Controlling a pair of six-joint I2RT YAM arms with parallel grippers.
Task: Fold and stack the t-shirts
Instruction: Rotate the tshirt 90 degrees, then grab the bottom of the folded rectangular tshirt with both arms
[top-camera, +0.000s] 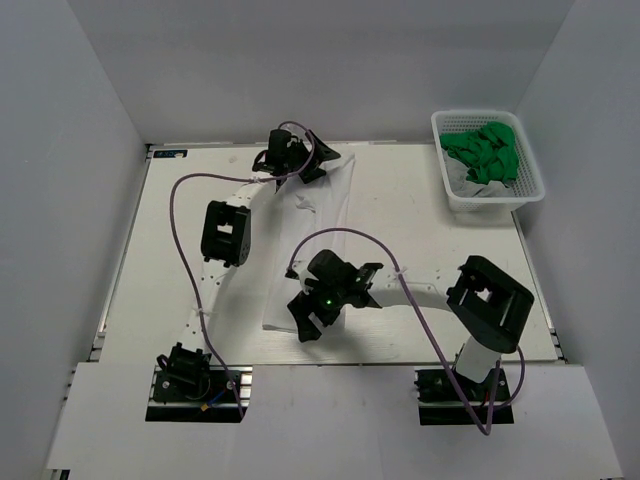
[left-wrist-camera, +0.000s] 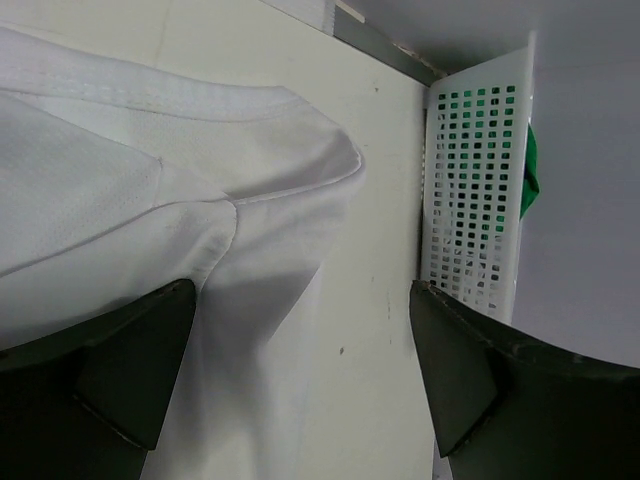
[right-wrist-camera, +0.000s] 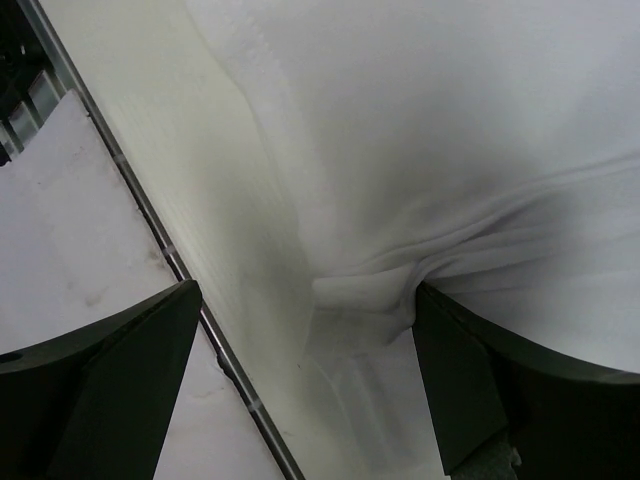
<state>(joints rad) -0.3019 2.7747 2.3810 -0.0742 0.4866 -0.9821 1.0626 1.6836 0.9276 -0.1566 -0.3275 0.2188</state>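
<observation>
A white t-shirt (top-camera: 325, 215) lies in a long strip on the table, running from the far middle toward the near edge. My left gripper (top-camera: 318, 165) stands open over its far end; in the left wrist view the shirt's hemmed corner (left-wrist-camera: 120, 200) lies under the left finger, and the gripper (left-wrist-camera: 302, 290) holds nothing. At the shirt's near end my right gripper (top-camera: 302, 318) is open. In the right wrist view a fold of the white cloth (right-wrist-camera: 450, 120) bunches against the right finger, between the wide jaws of that gripper (right-wrist-camera: 308, 290). Green and whitish-grey cloths lie in the basket.
A white mesh basket (top-camera: 480, 200) stands at the table's back right corner, and its wall (left-wrist-camera: 475, 180) shows close beyond my left gripper. The table's metal front edge strip (right-wrist-camera: 150, 230) runs just on the near side of the right gripper. Grey walls enclose the table (top-camera: 430, 230).
</observation>
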